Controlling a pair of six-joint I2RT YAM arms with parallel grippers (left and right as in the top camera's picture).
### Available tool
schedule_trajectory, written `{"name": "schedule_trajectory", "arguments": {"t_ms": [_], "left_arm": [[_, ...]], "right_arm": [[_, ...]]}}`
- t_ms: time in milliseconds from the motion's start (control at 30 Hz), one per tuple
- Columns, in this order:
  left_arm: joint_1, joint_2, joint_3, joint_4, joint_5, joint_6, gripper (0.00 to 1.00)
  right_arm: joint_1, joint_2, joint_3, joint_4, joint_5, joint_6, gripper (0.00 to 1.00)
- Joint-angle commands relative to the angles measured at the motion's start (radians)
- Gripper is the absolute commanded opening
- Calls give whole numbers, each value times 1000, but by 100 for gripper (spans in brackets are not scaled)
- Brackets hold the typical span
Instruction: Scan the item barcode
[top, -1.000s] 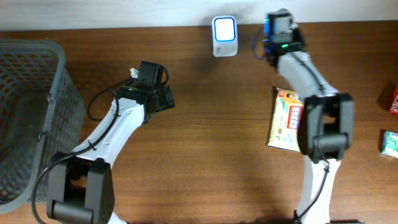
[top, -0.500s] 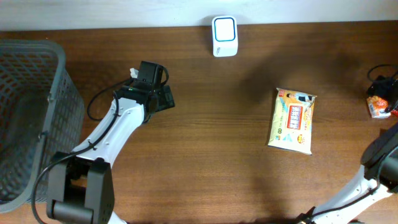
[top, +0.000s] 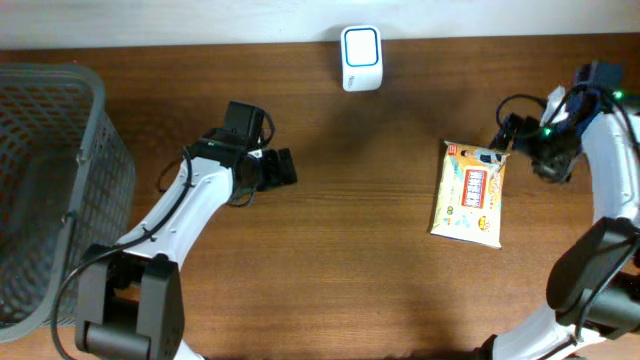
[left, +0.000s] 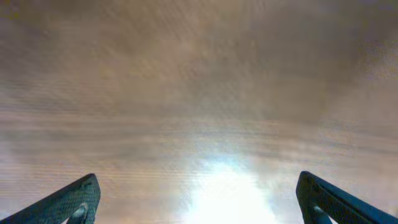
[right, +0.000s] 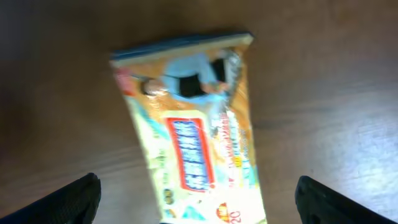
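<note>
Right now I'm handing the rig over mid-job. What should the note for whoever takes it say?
Left gripper: open, empty, over bare table.
Right gripper: open, empty, at the far end of the pack.
Pack lies flat, right of centre; its barcode is not in view. Scanner stands at the far edge, basket at left.
Done: pack not yet gripped.
Left: grasp the pack, present its barcode to the scanner.

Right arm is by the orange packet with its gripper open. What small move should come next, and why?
Probably lower the right gripper onto the packet and close. The gripper is open, hovering by the packet's top end, and the packet lies flat on the table, ungrasped, well away from the scanner.
</note>
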Motion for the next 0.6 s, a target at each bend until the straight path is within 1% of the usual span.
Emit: {"name": "schedule_trajectory", "arguments": {"t_ms": [0, 33, 67, 100, 133, 167, 233, 300, 333, 367, 400, 433, 467, 500, 533, 567], "left_arm": [[-19, -15, -2, -58, 33, 13, 99], [-19, -15, -2, -83, 8, 13, 99], [-19, -15, -2, -102, 5, 13, 99], [-19, -15, -2, -106, 5, 13, 99], [-19, -15, -2, -105, 6, 13, 99], [-19, -15, -2, -104, 6, 13, 99], [-19, -15, -2, -105, 6, 13, 100], [-19, -15, -2, -105, 21, 13, 100], [-22, -15, -2, -105, 34, 14, 100], [-32, -15, -2, -105, 47, 13, 100], [-42, -15, -2, -105, 48, 13, 100], [-63, -15, -2, -106, 48, 13, 100], [-84, -15, -2, -109, 60, 14, 100], [-106, -15, -2, -117, 74, 14, 99], [-124, -15, -2, -127, 74, 14, 99], [-137, -15, -2, -127, 74, 13, 99]], "right_arm": [[3, -2, -193, 157, 56, 81, 40], [3, -2, -254, 252, 56, 111, 12], [4, -2, -298, 330, 51, 123, 8], [14, -1, -365, 411, -14, 122, 19], [24, -1, -389, 426, -17, 123, 19], [50, -1, -433, 467, -31, 123, 19], [138, 3, -488, 518, -123, 130, 19], [235, 17, -489, 521, -182, 138, 19], [317, 18, -488, 521, -208, 139, 19], [406, 18, -488, 521, -218, 182, 15], [457, 18, -488, 523, -236, 203, 10], [527, 17, -467, 521, -303, 216, 8], [562, 13, -424, 497, -359, 216, 9], [580, 3, -339, 411, -367, 209, 15], [570, -5, -213, 280, -356, 149, 39], [534, -5, -74, 144, -307, 97, 55]]}}
